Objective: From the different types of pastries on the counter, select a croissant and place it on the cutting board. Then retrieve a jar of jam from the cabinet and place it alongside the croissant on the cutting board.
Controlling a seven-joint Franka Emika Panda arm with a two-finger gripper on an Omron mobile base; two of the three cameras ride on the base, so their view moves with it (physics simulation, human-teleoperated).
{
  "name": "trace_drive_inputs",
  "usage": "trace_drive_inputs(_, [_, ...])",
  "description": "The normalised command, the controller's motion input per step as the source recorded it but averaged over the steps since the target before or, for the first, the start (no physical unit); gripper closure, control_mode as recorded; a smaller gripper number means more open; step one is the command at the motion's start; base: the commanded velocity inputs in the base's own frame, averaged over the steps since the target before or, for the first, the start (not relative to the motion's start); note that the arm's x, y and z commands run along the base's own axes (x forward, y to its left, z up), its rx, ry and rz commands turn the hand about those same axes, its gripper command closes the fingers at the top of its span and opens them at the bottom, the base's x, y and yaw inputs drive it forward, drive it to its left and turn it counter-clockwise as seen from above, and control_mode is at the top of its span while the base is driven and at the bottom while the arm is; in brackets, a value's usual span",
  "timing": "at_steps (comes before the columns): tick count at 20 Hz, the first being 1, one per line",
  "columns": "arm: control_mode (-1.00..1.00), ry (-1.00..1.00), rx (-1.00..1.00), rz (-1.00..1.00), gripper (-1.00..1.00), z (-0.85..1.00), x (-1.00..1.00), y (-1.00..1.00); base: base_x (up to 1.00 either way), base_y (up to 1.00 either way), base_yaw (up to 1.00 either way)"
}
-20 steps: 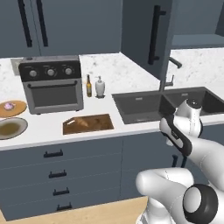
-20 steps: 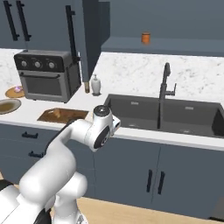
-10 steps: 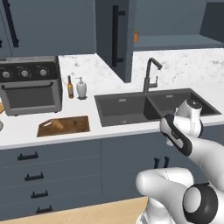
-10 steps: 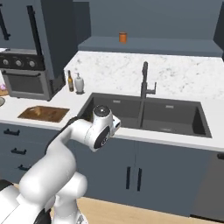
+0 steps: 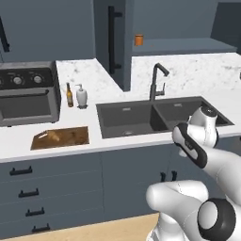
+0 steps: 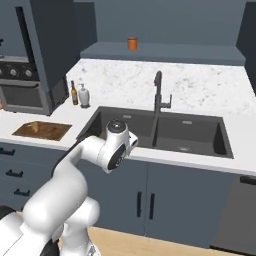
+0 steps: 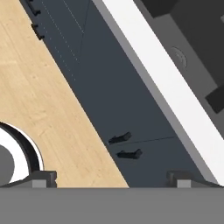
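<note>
- The bench [image 5: 141, 141] runs along the wall, with a double sink [image 5: 160, 115] set into its middle stretch.
- A toaster oven [image 5: 28, 94] stands toward the bench's left end.
- The board [image 5: 61, 137] lies at the front edge, left of the sink, with a brownish item on it that looks like the croissant [image 5: 55, 137], though it is too small to be sure; that half appears done.
- The end effector [image 7: 111, 177] points down at the cupboard doors below the sink, tips spread wide, holding nothing.
- A small orange jar [image 5: 138, 40], possibly the jam, sits on the shelf above the bench's back edge; fetching it remains.
</note>
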Motion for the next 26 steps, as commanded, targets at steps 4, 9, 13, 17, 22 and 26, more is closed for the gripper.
trace_drive_inputs(4, [1.00, 0.00, 0.00, 0.00, -1.00, 0.00, 0.00, 0.00, 0.57, 0.14, 0.00])
trace_drive_inputs(9, [1.00, 0.00, 0.00, 0.00, -1.00, 0.00, 0.00, 0.00, 0.70, 0.00, 0.00])
trace_drive_inputs(13, [1.00, 0.00, 0.00, 0.00, -1.00, 0.00, 0.00, 0.00, 0.56, 0.00, 0.00])
trace_drive_inputs(17, [1.00, 0.00, 0.00, 0.00, -1.00, 0.00, 0.00, 0.00, 0.29, -0.36, 0.05])
trace_drive_inputs(22, [1.00, 0.00, 0.00, 0.00, -1.00, 0.00, 0.00, 0.00, 0.26, -0.45, 0.07])
trace_drive_inputs(26, [1.00, 0.00, 0.00, 0.00, -1.00, 0.00, 0.00, 0.00, 0.34, -0.09, 0.01])
